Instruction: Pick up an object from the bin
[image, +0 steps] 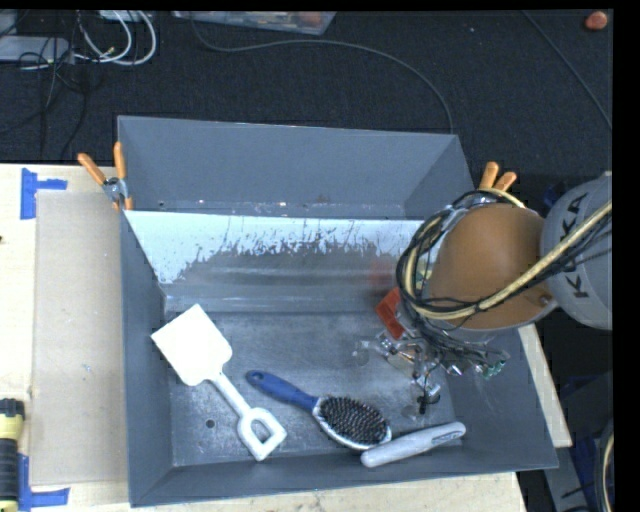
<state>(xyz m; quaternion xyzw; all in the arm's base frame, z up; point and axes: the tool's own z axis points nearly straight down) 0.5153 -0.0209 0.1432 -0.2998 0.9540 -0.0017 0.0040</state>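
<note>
Hanging by the bin's (300, 180) right wall
The gripper (427, 390) was near a white stick (413, 445); nothing seemed picked yet. Open or shut was unclear.

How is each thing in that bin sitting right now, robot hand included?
white shovel: flat on the bin floor, left side.
blue-handled hairbrush: bristles up, front middle.
white stick: lying flat beside the brush head.
red thing: partly hidden by the arm.
end effector: low at right, near the stick.

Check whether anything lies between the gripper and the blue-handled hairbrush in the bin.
Nothing visible does. Only bare bin floor separates the gripper from the hairbrush. The white handle lies nearer the front wall, off that path.
</note>
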